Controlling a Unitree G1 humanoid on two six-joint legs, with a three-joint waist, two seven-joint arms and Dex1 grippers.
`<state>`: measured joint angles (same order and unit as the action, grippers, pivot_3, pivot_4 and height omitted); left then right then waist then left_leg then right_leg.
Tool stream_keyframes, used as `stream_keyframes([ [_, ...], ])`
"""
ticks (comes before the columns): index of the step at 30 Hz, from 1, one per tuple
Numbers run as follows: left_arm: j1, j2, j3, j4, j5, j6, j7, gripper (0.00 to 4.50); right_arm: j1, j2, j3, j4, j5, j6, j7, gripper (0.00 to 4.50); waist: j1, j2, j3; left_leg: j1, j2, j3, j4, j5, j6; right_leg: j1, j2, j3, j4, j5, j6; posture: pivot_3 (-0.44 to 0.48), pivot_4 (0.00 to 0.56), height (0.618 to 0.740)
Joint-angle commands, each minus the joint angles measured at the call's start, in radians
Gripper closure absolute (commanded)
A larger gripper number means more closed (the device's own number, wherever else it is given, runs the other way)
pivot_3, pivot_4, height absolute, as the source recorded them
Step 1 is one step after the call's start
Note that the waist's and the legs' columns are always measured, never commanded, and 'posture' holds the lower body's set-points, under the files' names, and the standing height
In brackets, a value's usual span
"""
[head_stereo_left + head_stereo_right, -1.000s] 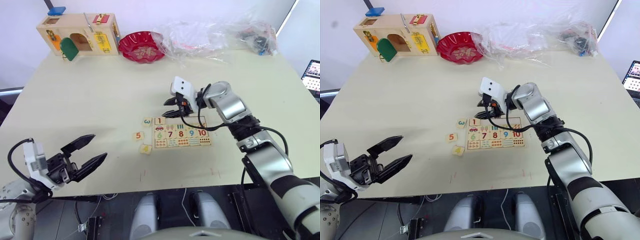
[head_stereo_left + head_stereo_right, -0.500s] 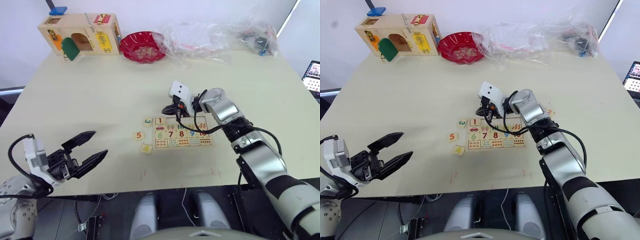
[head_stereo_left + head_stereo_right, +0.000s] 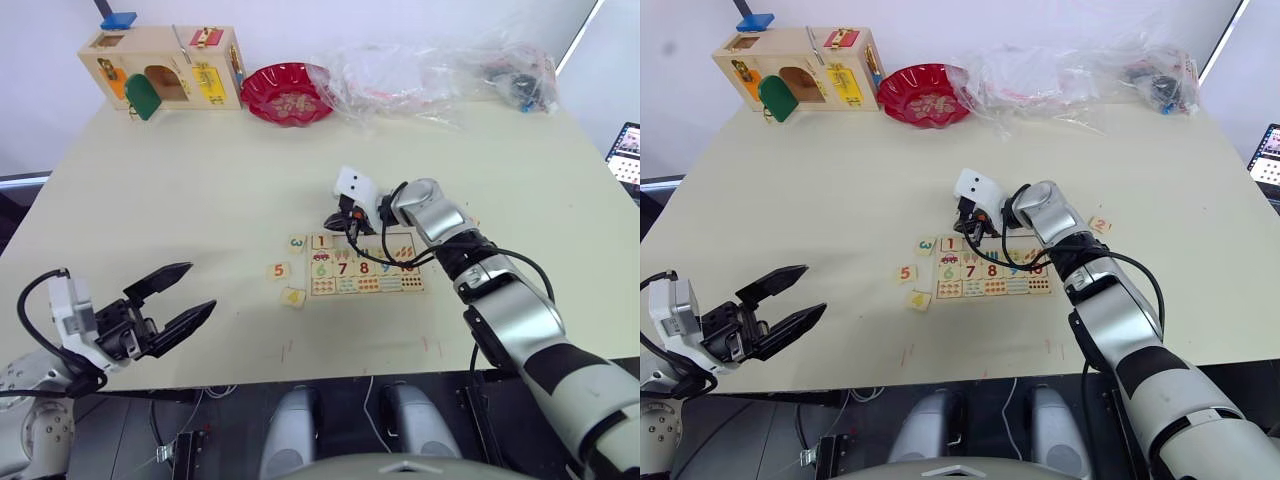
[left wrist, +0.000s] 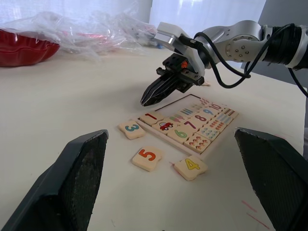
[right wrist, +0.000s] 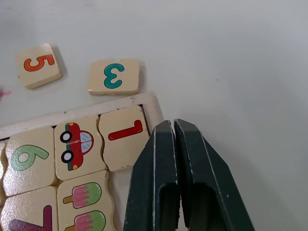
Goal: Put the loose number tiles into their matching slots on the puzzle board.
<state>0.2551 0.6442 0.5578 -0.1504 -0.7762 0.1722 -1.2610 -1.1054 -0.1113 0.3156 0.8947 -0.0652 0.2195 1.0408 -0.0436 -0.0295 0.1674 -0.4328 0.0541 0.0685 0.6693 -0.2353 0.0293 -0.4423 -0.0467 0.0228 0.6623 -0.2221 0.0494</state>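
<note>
The puzzle board lies mid-table with digits 6 to 10 showing. Tile 1 sits in the top row's leftmost slot, and the slots beside it are partly hidden by my right arm. Tile 3 lies loose just left of the board, with tile 5 and tile 4 nearer me. Tile 2 rests to the right of the board. My right gripper is shut and empty, its tips just over the board's far rim beside tile 1. My left gripper hangs open near the table's front-left edge.
At the far left of the table stands a wooden box with coloured doors and latches. A red bowl sits beside it. Crumpled clear plastic bags spread along the far edge. A screen shows off the table's right side.
My right gripper has come down and slightly left, toward the board's far-left corner by tile 1. The tiles and my left gripper have stayed where they were.
</note>
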Motion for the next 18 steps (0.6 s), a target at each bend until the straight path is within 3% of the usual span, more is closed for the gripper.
stream_keyframes([
  [1,0.006,0.009,0.009,-0.021,-0.007,-0.002,0.000,0.00,-0.025,0.007,-0.007,-0.002,-0.003,-0.027,0.007,4.40,0.000,0.000,0.000,0.000,0.000,0.000,0.000,0.000,0.000,0.000,0.000,0.000,0.000,0.000,0.000,0.000,0.150,0.740],
  [18,0.016,0.005,0.010,-0.034,-0.011,0.004,0.008,0.00,-0.022,0.023,0.004,0.022,-0.038,-0.042,0.036,4.40,0.000,0.000,0.000,0.000,0.000,0.000,0.000,0.000,0.000,0.000,0.000,0.000,0.000,0.000,0.000,0.000,0.150,0.740],
])
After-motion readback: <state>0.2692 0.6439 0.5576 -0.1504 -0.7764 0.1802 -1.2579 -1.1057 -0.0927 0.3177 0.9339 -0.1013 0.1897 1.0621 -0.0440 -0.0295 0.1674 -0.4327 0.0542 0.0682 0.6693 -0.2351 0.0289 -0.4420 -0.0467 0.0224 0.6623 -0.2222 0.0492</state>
